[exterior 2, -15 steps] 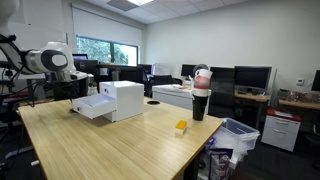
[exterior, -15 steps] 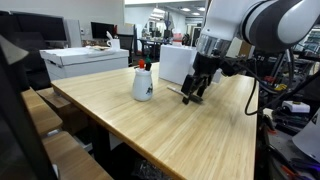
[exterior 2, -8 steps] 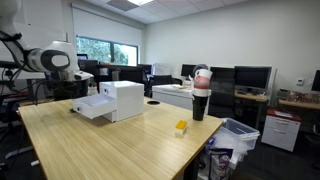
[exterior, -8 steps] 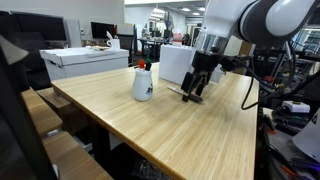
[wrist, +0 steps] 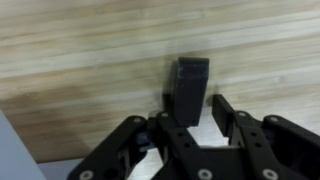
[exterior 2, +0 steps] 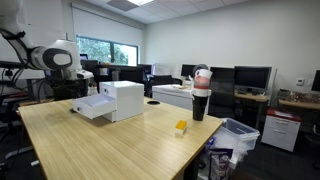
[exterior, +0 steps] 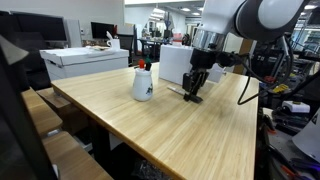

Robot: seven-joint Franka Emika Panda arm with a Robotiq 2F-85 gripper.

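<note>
- Gripper hangs straight down over the wooden table, its tips at or just above the surface. In the wrist view its two black fingers stand on either side of the near end of a dark block, with the jaws partly apart. Whether the pads press the block or only flank it, I cannot tell.
- Table: a long top of pale wood planks that fills most of both exterior views, with the grain running along its length.
- Arm: a white and black arm that comes in from the upper corner of an exterior view and bends down to the gripper near the far side of the table.
- White box: it stands on the table just behind the gripper, close to it but apart. From the opposite side it shows a low tray-like part jutting out at its foot.
- White jug: it stands upright with something red sticking out of its open top, beside the box and near the gripper with bare wood between them.
- Dark block: a small rectangular piece that lies flat on the wood directly under the gripper, between the fingertips. In one exterior view it can be seen sticking out past the dark fingers.
- Yellow piece: a tiny piece that lies alone on the wood, well apart from the box.
</note>
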